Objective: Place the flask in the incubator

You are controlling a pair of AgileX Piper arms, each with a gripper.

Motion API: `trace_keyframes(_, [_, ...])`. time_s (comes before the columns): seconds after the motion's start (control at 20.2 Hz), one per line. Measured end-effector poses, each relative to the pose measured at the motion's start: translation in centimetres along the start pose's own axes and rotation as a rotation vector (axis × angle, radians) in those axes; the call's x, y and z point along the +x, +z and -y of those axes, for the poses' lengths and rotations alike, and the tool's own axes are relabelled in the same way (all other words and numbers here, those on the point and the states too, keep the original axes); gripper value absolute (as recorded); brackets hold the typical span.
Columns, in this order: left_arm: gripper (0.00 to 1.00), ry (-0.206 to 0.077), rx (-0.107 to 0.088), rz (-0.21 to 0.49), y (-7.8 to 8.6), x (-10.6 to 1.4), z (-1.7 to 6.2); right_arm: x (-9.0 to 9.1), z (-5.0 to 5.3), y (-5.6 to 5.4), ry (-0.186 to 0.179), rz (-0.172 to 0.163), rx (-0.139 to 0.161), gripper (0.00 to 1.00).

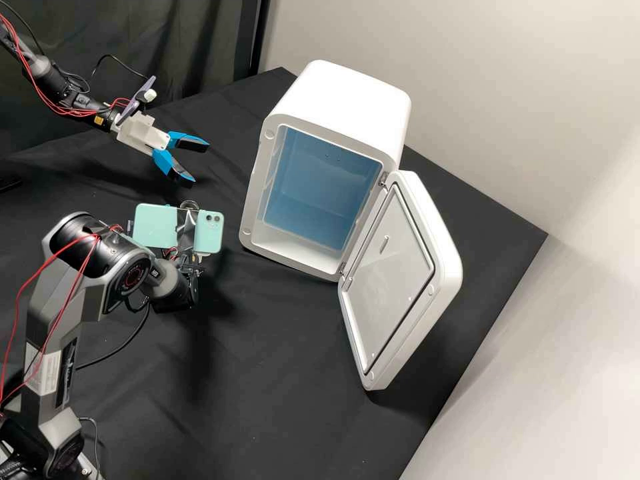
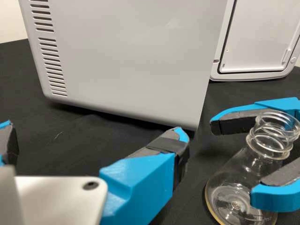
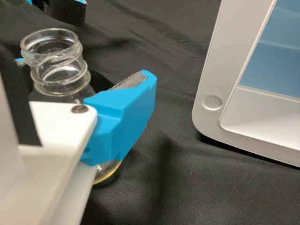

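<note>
Clamps the flask [image 3: 52, 61] on its round body, below the neck, with the right pincer [image 2: 243, 157], blue fingers [image 3: 124, 110] drawn in onto the glass from two sides. Looks like a firm hold, though cannot make out the far contact. Grips low, probably to put the weight between the pads and prevent tipping on the way in.

Carries the flask upright, open mouth up, base at or just above the black worktop [image 1: 267, 373]; cannot tell which. Stands it just in front of the incubator [image 1: 337, 107], a little off the lower front corner, presumably so that a short lift and forward push takes the glass straight into the blue chamber [image 1: 320, 180].

Has the door [image 1: 400, 280] swung wide on the far side of the opening, out of the path.

Holds the left pincer [image 1: 199, 161] spread wide with nothing in it, raised above the worktop, close to the flask and facing the incubator's vented side wall [image 2: 126, 56]. Likely parked there while the carrying arm works.
</note>
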Motion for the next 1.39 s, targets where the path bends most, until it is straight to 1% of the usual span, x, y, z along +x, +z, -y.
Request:
trace_keyframes(0.6, [1.0, 0.0, 0.0, 0.0, 0.0, 0.0, 0.0, 0.0, 0.0, 0.0, 0.0, 0.0, 0.0, 0.0])
trace_keyframes(0.69, [1.0, 0.0, 0.0, 0.0, 0.0, 0.0, 0.0, 0.0, -0.03, -0.06, 0.003, -0.007, 0.0, 0.0])
trace_keyframes(0.84, [1.0, 0.0, 0.0, 0.0, 0.0, 0.0, 0.0, -0.03, -0.14, 0.04, 0.013, -0.009, 0.007, 0.0])
trace_keyframes(0.99, [1.0, 0.0, 0.0, 0.0, 0.0, 0.0, 0.0, 0.06, 0.01, 0.2, 0.011, -0.008, 0.012, 0.0])
trace_keyframes(1.39, [1.0, 0.0, 0.0, 0.0, 0.0, 0.0, 0.0, 0.03, -0.05, 0.22, 0.014, -0.011, 0.012, 0.0])
